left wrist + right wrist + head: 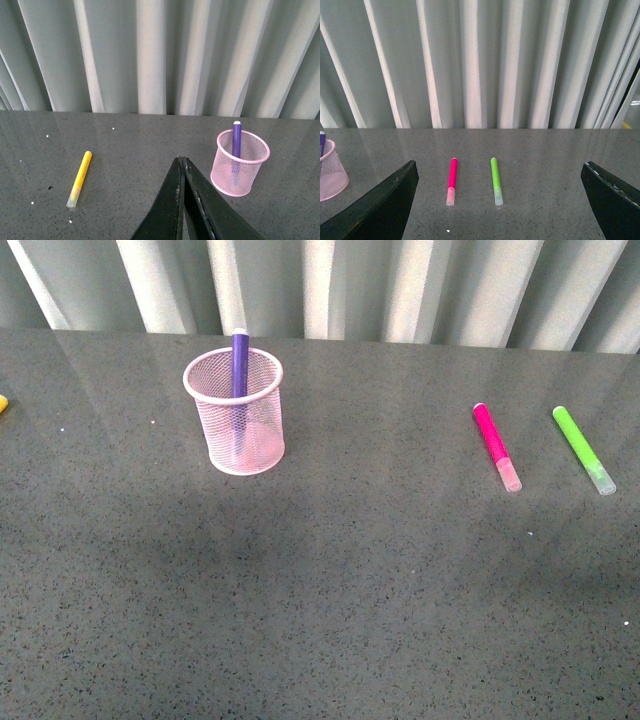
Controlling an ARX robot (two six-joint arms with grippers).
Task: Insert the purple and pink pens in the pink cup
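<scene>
Front view: one purple pen (240, 365) is standing inside the single pink cup (234, 412) near the worktop's (320, 590) back edge. One pink pen (495, 445) and one green marker (583, 448) are lying toward its right edge.

Left wrist view: the left gripper (181, 161) is pressing its jaws together, empty, and one yellow marker (80, 178) is lying nearby.

Right wrist view: the right gripper (500, 167) is gaping wide, touching nothing.

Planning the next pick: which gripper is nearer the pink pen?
Right. The right gripper, open, has the pink pen just ahead; the left gripper, shut, is by the pink cup.
</scene>
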